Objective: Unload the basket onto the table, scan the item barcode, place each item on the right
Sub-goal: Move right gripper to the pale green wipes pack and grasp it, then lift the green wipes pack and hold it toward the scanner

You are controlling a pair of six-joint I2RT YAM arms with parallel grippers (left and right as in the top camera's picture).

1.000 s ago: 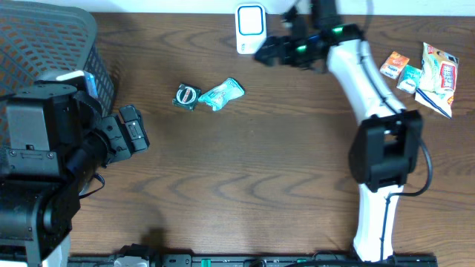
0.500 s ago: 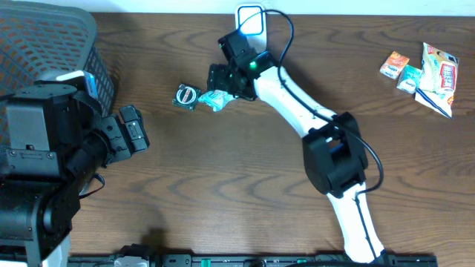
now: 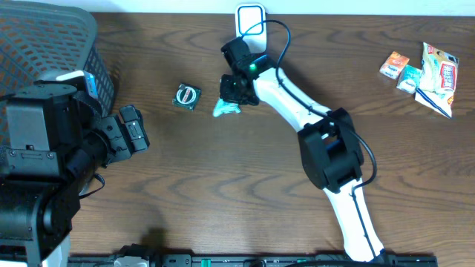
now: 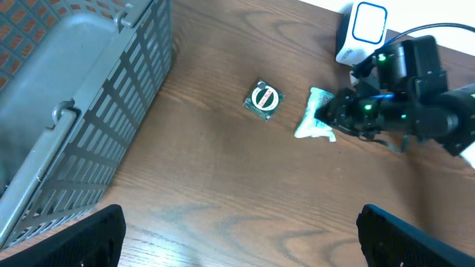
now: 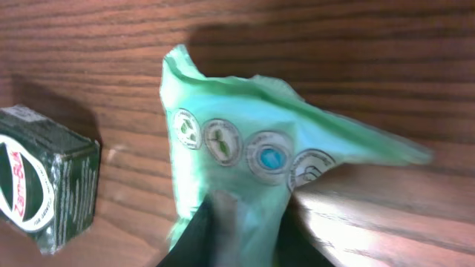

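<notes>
Right arm stretched toward the bench's far edge, right gripper (image 3: 231, 97) pinching teal packet (image 5: 230, 152), left gripper (image 3: 138, 133) spread wide beside gray mesh basket (image 3: 44, 33), far-left corner

All 3 views share the green packet (image 3: 225, 110), right wrist nearest.

Overhead: bright, even top light; shadows short and soft. Green packet (image 3: 226, 108) reads crisp; the white scanner (image 3: 250, 22) above it is nearly washed out.
Right wrist: very close. The packet's right tip is smeared, with dark shadow above it and pale glare on the table (image 5: 371, 215) lower right of it.
Left wrist: the left gripper (image 4: 237, 222), nearer the lens than the packet, is dark and soft-edged.
</notes>
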